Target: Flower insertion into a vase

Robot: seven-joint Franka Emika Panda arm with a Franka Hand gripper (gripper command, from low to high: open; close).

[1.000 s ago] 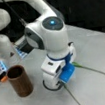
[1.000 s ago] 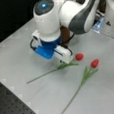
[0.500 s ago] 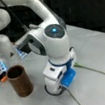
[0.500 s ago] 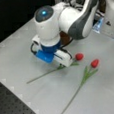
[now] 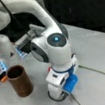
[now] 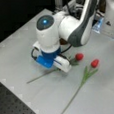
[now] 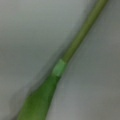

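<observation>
Gripper over slender green stem

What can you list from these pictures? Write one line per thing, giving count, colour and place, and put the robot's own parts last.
vase: one, brown, upright and empty on the table, at a front view's left.
flowers: two, red heads on green stems, lying flat on the table; one has its stem running under the gripper, the other lies apart toward a front view's right.
stem: green, fills the wrist view, running diagonally.
table: one, grey, under everything.
clutter: blue and orange items at a front view's left edge; cannot tell what they are.
arm: one, white, reaching down from a front view's top.
gripper: one, white and blue, low over the first flower's stem; fingers hidden.
</observation>
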